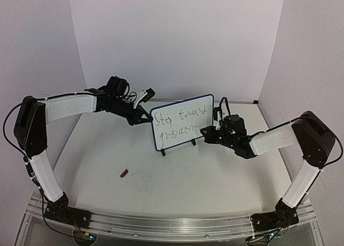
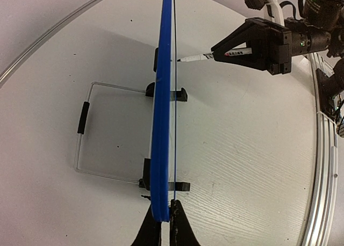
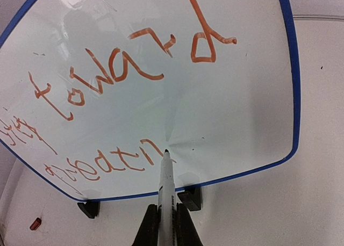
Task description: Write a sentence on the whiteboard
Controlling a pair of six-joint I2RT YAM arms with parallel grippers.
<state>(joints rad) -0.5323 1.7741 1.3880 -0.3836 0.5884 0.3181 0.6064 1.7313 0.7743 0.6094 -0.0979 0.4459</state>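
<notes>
My right pincer point(image 3: 166, 211) grasps the marker point(image 3: 166, 176), tip touching the board point(image 3: 242, 95) at lower right; the sentence point(image 3: 123, 74) is unfinished. My left pincer point(image 2: 166, 214) clamps the board's edge. I judge the remaining letters come next, under steady pressure.

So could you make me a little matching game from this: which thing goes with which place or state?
1 left hand
2 right hand
3 marker
4 small red piece

A lying on the table in front of the whiteboard
B shut on the marker
C tip at the sentence's lower line
D shut on the whiteboard's edge

Pairs: 1-D, 2-B, 3-C, 4-A
</notes>
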